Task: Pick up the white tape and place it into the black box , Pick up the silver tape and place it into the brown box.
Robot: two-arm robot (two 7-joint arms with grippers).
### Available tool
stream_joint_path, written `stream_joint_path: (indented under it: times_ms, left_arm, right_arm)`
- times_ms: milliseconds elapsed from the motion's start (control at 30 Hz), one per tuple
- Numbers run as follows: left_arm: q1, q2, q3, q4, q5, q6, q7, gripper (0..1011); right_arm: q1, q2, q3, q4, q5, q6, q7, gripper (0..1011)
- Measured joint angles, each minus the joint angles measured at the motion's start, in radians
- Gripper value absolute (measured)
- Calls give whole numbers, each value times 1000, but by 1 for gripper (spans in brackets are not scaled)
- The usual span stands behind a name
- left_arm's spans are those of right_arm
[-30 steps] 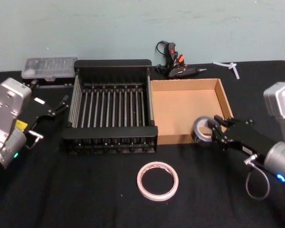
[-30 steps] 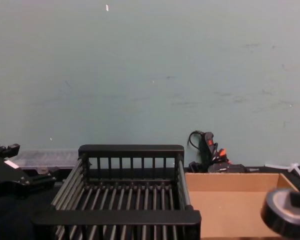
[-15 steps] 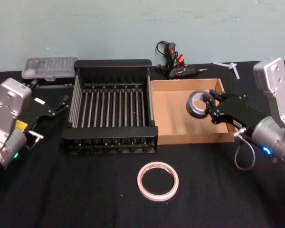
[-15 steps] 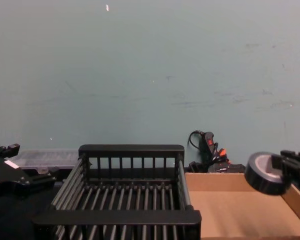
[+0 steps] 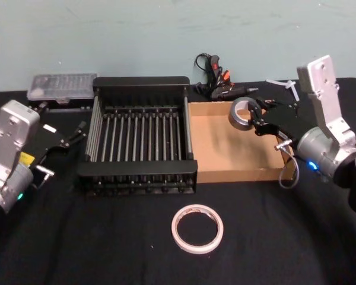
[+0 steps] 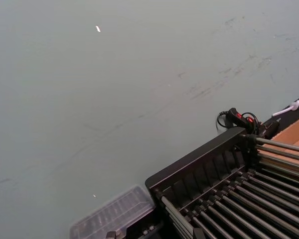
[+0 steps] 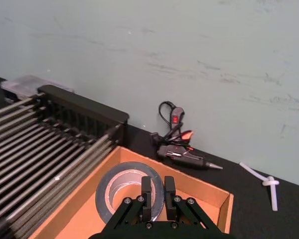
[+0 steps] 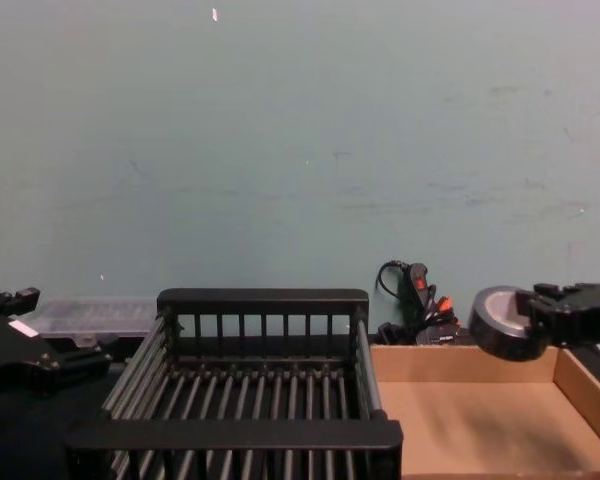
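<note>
Silver tape (image 5: 242, 113) is clamped in the right gripper (image 5: 256, 120), hanging above the brown box (image 5: 209, 170). White tape (image 5: 197, 228) sits on the worktop. Left gripper (image 5: 77, 132) is parked by the black box (image 5: 139, 172), its jaws wide open.

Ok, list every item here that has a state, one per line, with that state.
silver tape: held in the air over the brown box.
right gripper: jaws shut on the silver tape.
white tape: lying flat on the table, untouched.
black box: empty.
brown box: empty.
left gripper: parked left of the black box.
</note>
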Motion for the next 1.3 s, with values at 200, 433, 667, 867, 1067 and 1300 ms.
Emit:
stream_joint_path:
  times_ms: [200, 433, 667, 867, 1067, 1300]
  left_arm:
    - [0, 0, 0, 0, 0, 0, 0, 1001]
    - [0, 0, 0, 0, 0, 0, 0, 1001]
    - [0, 0, 0, 0, 0, 0, 0, 1001]
    - [0, 0, 0, 0, 0, 0, 0, 1001]
    - [0, 0, 0, 0, 0, 0, 0, 1001]
    - [0, 0, 0, 0, 0, 0, 0, 1001]
  right_arm:
    - [63, -43, -9, 99, -31, 0, -10, 158]
    - [102, -79, -16, 183, -53, 2, -9, 158]
    - [129, -111, -16, 255, -72, 5, -11, 158]
    - [135, -125, -11, 283, -86, 11, -12, 158]
    - [136, -132, -7, 293, -99, 15, -13, 158]
    - [137, -132, -7, 293, -99, 15, -14, 158]
